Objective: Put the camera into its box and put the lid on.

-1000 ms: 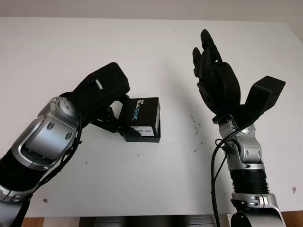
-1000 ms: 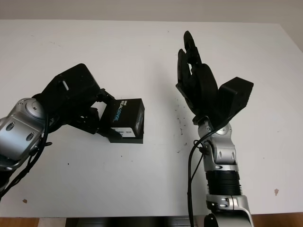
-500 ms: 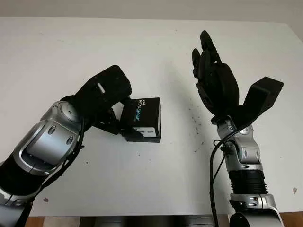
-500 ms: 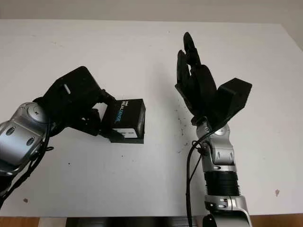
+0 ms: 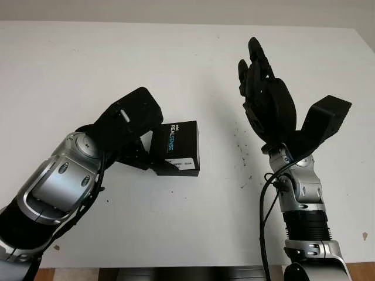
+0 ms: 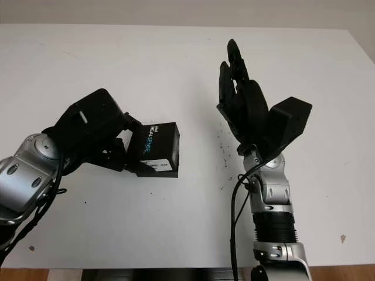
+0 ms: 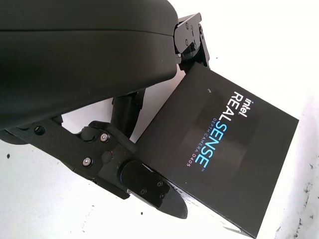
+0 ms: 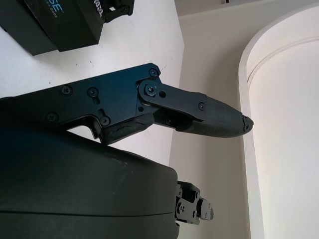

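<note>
On table, centre-left: box (image 5: 179, 147), black, lid on (camera presumably inside, cannot confirm). Left hand (image 5: 136, 136) at its side, fingers (image 7: 149, 186) touching box edges; gripping or letting go, cannot tell. Right hand (image 5: 265, 99) raised well apart, released, holding nothing. Task looks nearly done; left hand's withdrawal remains.

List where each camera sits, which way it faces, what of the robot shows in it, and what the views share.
Left eye: on the head, looking down at the white table; both arms show.
Right eye: beside it, same scene.
Left wrist: by the left robot hand, facing the black box its fingers grip.
Right wrist: by the raised, open right robot hand, facing a wall.
Shared: all four show the box.
</note>
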Tool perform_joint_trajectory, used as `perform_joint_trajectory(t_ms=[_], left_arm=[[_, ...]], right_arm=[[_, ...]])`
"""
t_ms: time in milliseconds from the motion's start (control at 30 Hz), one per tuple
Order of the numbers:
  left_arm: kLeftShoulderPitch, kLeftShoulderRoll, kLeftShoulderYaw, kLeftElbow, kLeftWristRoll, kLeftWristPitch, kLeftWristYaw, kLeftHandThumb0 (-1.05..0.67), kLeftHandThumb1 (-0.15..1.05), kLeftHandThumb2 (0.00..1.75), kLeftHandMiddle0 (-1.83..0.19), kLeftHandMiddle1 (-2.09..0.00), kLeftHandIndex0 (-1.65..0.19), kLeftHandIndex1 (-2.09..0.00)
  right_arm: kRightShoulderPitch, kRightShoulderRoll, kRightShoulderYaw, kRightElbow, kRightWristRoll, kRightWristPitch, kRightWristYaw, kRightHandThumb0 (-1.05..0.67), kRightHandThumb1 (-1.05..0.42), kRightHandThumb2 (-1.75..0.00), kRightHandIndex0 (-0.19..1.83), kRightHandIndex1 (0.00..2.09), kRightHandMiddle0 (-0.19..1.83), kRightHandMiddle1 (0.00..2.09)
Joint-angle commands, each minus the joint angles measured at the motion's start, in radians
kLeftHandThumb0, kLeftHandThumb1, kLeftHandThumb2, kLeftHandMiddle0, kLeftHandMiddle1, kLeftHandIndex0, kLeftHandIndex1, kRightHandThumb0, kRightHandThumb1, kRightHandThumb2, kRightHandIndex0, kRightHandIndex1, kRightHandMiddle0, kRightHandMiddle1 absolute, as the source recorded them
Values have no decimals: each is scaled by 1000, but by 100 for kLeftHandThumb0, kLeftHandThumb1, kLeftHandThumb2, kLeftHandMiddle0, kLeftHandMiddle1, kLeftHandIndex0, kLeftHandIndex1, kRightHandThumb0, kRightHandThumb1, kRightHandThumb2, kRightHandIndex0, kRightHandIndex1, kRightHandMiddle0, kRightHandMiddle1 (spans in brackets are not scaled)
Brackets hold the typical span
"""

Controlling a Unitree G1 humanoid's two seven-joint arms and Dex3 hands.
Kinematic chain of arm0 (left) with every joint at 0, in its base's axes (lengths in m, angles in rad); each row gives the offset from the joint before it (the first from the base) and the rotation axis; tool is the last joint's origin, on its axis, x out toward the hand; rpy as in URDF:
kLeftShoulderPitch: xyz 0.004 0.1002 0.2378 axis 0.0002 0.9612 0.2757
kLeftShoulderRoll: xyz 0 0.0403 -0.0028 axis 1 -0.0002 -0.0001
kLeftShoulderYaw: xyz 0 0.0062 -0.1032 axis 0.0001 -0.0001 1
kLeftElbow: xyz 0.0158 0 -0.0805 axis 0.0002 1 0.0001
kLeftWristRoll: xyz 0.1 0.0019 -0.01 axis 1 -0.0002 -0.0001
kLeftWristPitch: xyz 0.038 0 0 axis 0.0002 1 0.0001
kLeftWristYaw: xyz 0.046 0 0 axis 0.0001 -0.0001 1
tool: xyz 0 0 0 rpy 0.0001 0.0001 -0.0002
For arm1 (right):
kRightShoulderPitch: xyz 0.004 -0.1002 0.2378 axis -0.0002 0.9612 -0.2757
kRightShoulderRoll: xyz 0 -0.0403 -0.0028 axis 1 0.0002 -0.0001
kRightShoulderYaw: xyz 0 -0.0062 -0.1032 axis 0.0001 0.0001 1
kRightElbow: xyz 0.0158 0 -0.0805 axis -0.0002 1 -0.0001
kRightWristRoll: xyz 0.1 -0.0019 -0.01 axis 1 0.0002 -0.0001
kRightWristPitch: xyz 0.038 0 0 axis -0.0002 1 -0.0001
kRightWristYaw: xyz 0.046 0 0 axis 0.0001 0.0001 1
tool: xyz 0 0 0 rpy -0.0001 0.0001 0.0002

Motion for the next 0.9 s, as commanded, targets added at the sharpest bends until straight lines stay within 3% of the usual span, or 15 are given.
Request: perform_joint_trajectory(t_ms=[0, 167, 267, 400, 500, 700, 800, 833, 867], left_arm=[[7, 7, -28, -35, -18, 14, -9, -48, 105, 14, -10, -205, -8, -197], [-4, -9, -13, -47, -45, 63, -12, -47, 105, 13, 7, -203, 10, -193], [-5, -16, -4, -55, -56, 74, -11, -48, 105, 13, 7, -207, 13, -192], [-13, -25, 0, -63, -74, 90, -10, -47, 105, 12, -29, -209, 18, -186], [-11, -22, -1, -64, -80, 84, -6, -47, 105, 11, -34, -209, 18, -183], [-14, -24, -2, -64, -89, 84, 1, -46, 105, 10, -23, -209, 19, -184], [-21, -22, -13, -63, -89, 87, 5, -45, 105, 10, 11, -207, 19, -181], [-22, -18, -18, -62, -90, 82, 3, -46, 105, 10, 16, -195, 19, -176], [-25, -4, -32, -62, -89, 72, -3, -47, 105, 10, 17, -169, 19, -171]], right_arm=[[8, 6, 1, -20, 1, -12, -2, -72, -105, -65, -14, 6, -14, 7], [8, 7, 3, -20, -2, -11, -4, -72, -105, -66, -14, 5, -14, 7], [8, 10, 0, -18, 2, -10, -4, -71, -105, -67, -14, 5, -14, 7], [8, 12, -3, -13, 9, -10, 1, -71, -105, -67, -15, 5, -14, 7], [7, 13, -4, -11, 13, -10, 1, -71, -105, -67, -15, 5, -14, 7], [8, 11, -2, -9, 7, -16, 0, -71, -105, -67, -14, 5, -13, 7], [10, 10, 1, -16, 1, -10, -4, -71, -105, -67, -14, 6, -13, 7], [9, 13, 1, -16, 1, -9, -8, -71, -105, -66, -14, 6, -13, 8], [9, 16, 0, -15, 4, -8, -8, -72, -105, -66, -13, 6, -12, 8]])
